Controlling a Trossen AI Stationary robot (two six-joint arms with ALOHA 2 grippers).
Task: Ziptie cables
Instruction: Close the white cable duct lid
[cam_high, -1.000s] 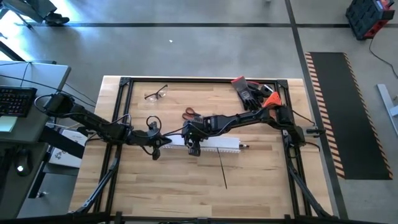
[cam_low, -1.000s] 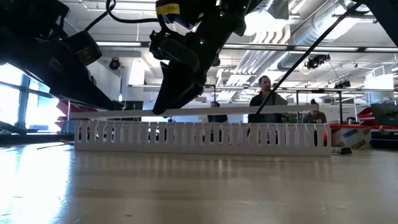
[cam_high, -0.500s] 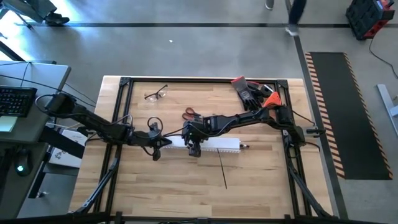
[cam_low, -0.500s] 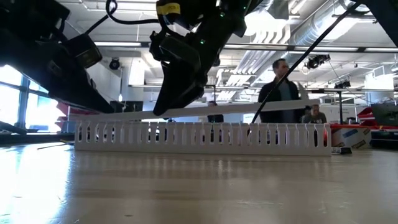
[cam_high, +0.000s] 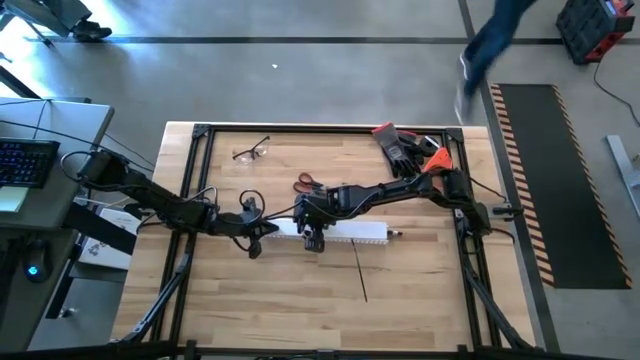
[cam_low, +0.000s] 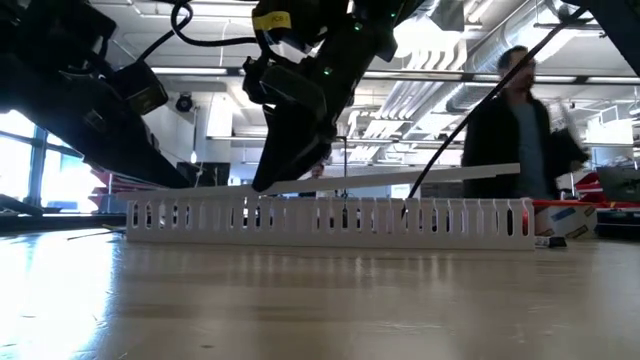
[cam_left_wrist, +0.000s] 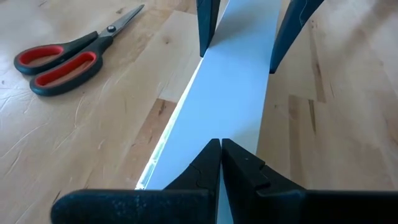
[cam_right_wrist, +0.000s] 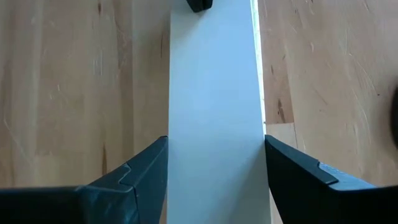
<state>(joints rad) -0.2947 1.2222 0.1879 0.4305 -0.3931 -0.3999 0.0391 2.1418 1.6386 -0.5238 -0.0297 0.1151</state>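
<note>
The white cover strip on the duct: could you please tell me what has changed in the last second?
The cover strip has tilted, one end rising off the slotted duct. The right gripper still clamps it; the left gripper stays shut at its end; the ziptie lies unmoved.

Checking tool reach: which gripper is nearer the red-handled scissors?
Right. The right gripper straddles the white cover strip just below the scissors; the left gripper sits farther off, at the strip's left end.

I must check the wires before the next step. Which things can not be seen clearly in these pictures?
- Cables: none visible in the duct; the cover strip hides the duct interior in the wrist views.
- Ziptie: high view, too thin for detail.
- Person: low view, blurred.
</note>
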